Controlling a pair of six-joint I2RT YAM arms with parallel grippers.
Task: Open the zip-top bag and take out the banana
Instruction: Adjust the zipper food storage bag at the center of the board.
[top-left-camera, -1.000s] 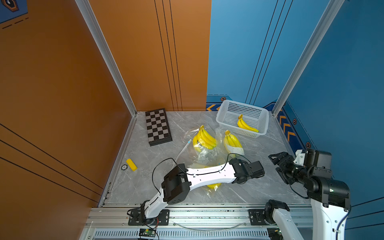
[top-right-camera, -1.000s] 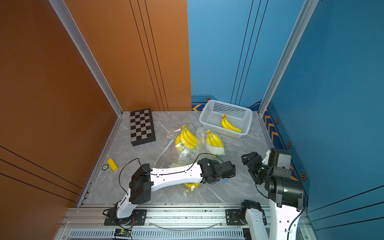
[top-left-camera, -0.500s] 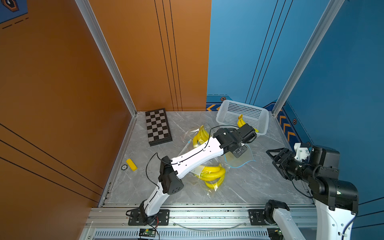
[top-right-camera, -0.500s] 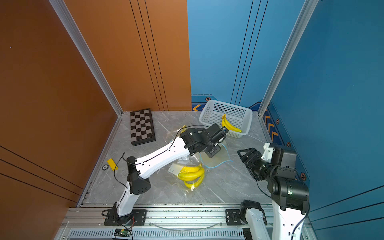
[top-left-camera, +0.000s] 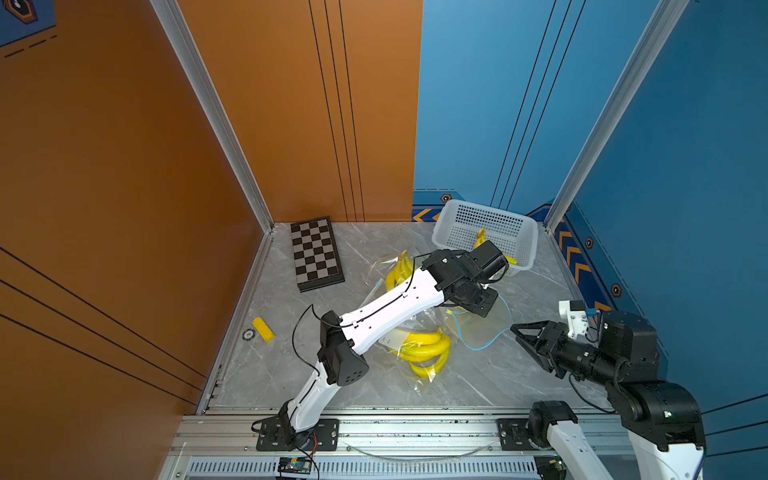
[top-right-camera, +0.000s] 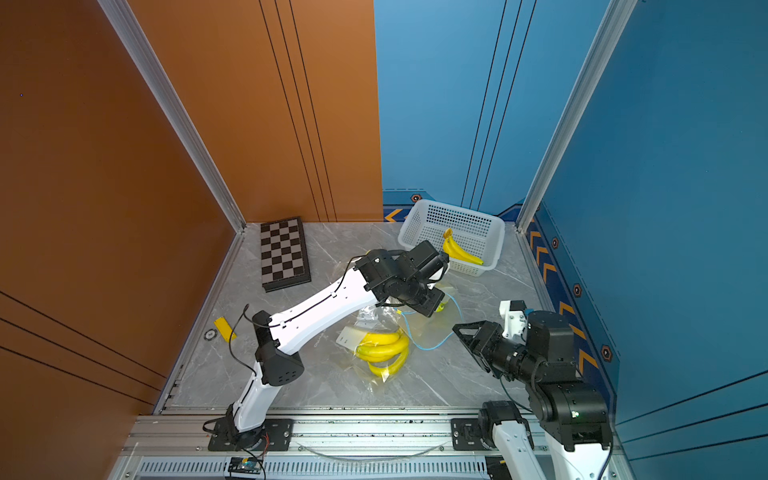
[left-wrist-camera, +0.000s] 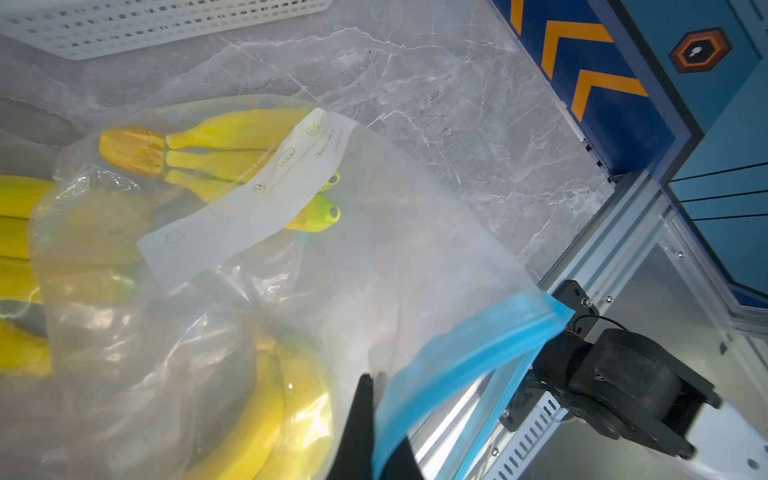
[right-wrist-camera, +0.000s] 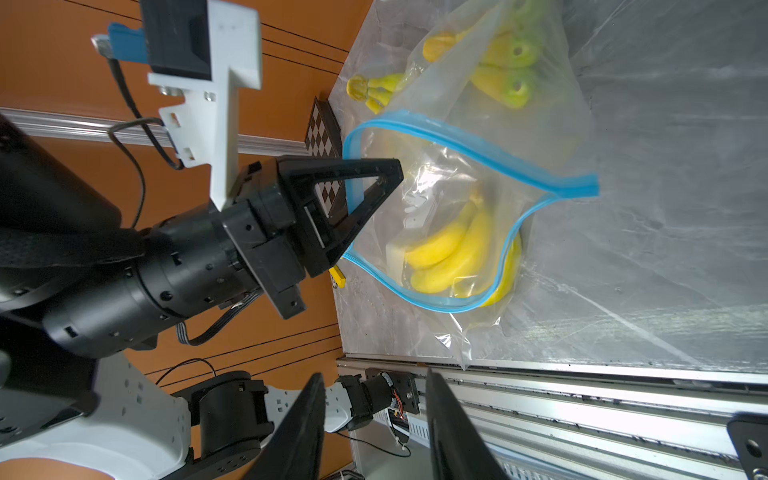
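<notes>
Right end effector (right-wrist-camera: 375, 374): near the desk's (top-left-camera: 478, 386) right edge, front half. Jaws partly apart, empty, aimed at the bag mouth from outside.
Banana (right-wrist-camera: 444, 249): bunch inside the zip-top bag (right-wrist-camera: 478, 199), right of mid-desk just in front of the basket, deep past the mouth, clear of both end effectors.
Left end effector (right-wrist-camera: 376, 187): clamped on the blue zip rim (right-wrist-camera: 478, 145), mouth lifted agape.
Risks: film may slip the pinch and the mouth collapse; entering jaws may snag the rim or drag the bag along.
Basket (top-left-camera: 490, 218): far right corner.
</notes>
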